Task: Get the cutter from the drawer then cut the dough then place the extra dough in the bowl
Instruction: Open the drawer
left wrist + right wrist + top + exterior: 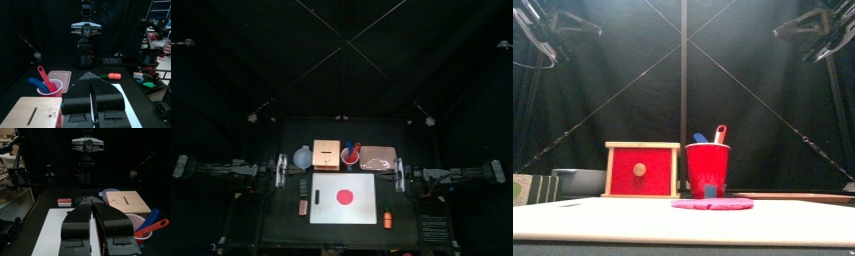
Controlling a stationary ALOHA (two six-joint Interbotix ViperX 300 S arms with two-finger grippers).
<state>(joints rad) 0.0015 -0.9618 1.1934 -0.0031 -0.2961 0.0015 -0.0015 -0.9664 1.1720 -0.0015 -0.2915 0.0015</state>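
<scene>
Fingers, left: the left fingers (pixel 93 91) are pressed together with nothing between them. They are held high above the left side of the desk (pixel 278 225).
Fingers, right: the right fingers (pixel 93 210) are also closed and empty, high above the right side, near the pink tray (pixel 376 156).
Cutter: you cannot see it. By the task it is inside the drawer (pixel 625 158), which is fully pushed in.
Box: the wooden box (pixel 327 155) stands behind the white cutting board (pixel 321 184), between the bowl (pixel 303 157) and the red cup (pixel 708 170). Its red front faces the front edge.
Dough: the red dough (pixel 344 195) lies flat in the middle of the board.
Step in hand: opening the drawer, in my judgement; it is not yet begun.
How to do it well: open the fingers first. Then come low and level to the small round knob (pixel 640 169) from the front, over the board, without brushing the dough. Pull straight toward the front edge, slowly.
Risk: the box looks light and may slide with the pull, so steady its top with the other arm.
Watch: the cup stands just beside the box; keep your wrist away from it, or the utensils may tip.
</scene>
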